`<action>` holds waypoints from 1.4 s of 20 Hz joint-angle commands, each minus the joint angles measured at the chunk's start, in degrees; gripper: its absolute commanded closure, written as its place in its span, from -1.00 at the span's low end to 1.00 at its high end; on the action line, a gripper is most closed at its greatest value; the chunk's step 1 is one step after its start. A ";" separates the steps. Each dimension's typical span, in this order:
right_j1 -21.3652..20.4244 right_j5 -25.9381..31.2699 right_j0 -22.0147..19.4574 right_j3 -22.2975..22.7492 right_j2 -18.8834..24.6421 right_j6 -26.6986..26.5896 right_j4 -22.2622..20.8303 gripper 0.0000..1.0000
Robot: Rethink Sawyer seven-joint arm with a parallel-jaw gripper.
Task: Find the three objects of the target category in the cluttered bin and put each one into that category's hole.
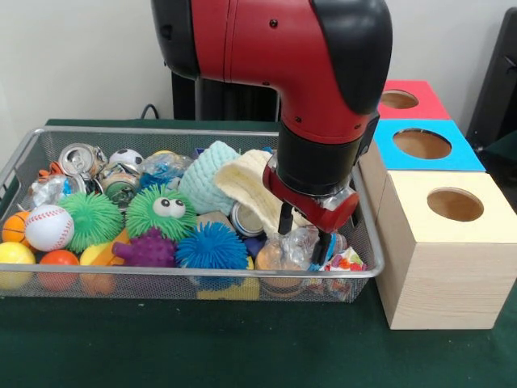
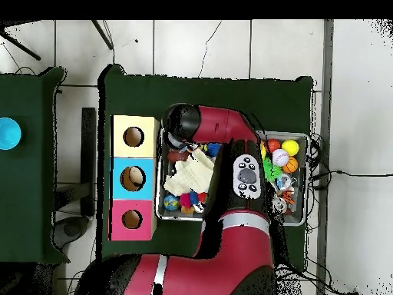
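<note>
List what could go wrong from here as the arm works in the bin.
1. The pincer stands open around a clear crumpled bottle at the bin's corner; the thin wall may buckle and slip out on closing.
2. The cream cloth and a metal can lie right beside the bottle, so a finger could snag the cloth and drag it up too.
3. The yellow box stands close by the bin; a low carry might clip the bin's rim.

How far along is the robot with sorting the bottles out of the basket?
Nothing shows as done: no bottle is visible in any box hole. In hand: the gripper is down in the silver wire-mesh bin, its fingers either side of a crinkled clear plastic bottle. Lifting it and dropping it into a hole is left, as are the other bottles.
</note>
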 commanded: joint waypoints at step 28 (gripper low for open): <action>2.27 -12.12 -1.69 5.50 7.79 -5.01 -9.78 -1.00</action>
